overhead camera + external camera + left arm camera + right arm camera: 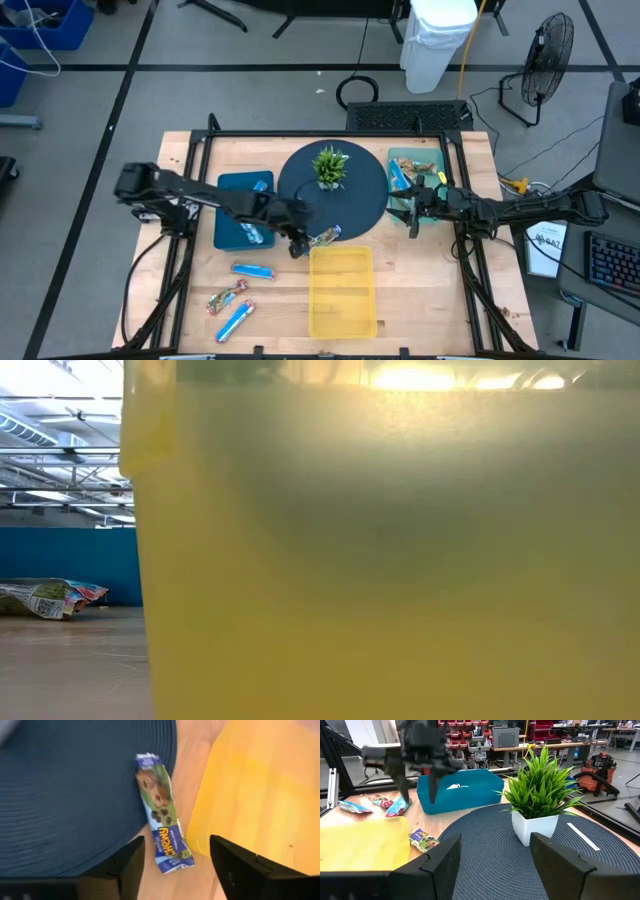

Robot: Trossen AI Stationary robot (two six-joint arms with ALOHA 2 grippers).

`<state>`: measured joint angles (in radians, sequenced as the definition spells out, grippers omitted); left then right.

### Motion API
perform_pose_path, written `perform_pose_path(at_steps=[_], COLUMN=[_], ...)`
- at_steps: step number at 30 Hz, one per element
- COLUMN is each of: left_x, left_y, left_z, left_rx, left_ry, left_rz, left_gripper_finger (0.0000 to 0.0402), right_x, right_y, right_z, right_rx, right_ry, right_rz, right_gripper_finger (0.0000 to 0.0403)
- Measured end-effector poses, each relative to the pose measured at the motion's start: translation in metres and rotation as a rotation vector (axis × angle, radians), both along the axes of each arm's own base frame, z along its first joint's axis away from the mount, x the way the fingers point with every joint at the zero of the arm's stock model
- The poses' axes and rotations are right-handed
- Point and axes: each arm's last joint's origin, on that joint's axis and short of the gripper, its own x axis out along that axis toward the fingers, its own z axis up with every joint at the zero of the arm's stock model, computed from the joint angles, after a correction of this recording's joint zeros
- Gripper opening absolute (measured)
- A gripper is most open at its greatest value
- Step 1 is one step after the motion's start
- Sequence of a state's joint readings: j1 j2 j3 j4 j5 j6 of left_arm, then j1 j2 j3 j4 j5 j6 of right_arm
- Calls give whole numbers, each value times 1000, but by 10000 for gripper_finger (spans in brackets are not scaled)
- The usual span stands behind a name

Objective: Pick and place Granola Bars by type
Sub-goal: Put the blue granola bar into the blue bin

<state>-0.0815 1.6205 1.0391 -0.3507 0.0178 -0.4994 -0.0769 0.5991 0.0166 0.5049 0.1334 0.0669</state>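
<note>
Blue-green Chewy bar [164, 815] lies on wood, one end on the round dark mat [345, 205], beside my yellow bin [343, 293]. L gripper [298, 243] above it, jaws apart, nothing held. R gripper [415, 208] spread wide, empty, by the teal tray [410, 158]. Blue bin [236, 205] holds two blue bars [253, 234]; 3 more bars [238, 295] loose on the table.

Even, bright overhead light fills the high view, with soft shadows under the arms. The low view is almost wholly blocked by a blurred yellow bin wall [400, 560], with glare along the top centre (ceiling lights glow at upper left). The left wrist view is soft throughout; in the right wrist view the other arm at upper left is motion-blurred.
</note>
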Motion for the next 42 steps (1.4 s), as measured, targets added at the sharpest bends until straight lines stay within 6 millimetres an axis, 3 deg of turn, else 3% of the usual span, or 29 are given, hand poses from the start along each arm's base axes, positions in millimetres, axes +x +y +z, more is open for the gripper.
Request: perform_pose_path(at_steps=[6, 14, 24, 34, 42], left_x=[18, 24, 24, 30, 26], left_y=[0, 1, -3, -7, -7], left_z=[-26, -49, -50, -76, -71], left_rx=[0, -5, 8, 15, 19], left_ry=[76, 140, 142, 194, 202], left_rz=[0, 20, 8, -14, -13], left_gripper_finger=[257, 249, 241, 241, 226], right_x=[0, 0, 0, 0, 1], right_y=[0, 0, 0, -1, -2], right_z=[0, 0, 0, -1, -2], right_rx=[0, 0, 0, -4, -1], right_ry=[0, 0, 1, 7, 18], right_rz=[-4, -4, -4, -49, -53], right_gripper_finger=[226, 226, 226, 226, 226])
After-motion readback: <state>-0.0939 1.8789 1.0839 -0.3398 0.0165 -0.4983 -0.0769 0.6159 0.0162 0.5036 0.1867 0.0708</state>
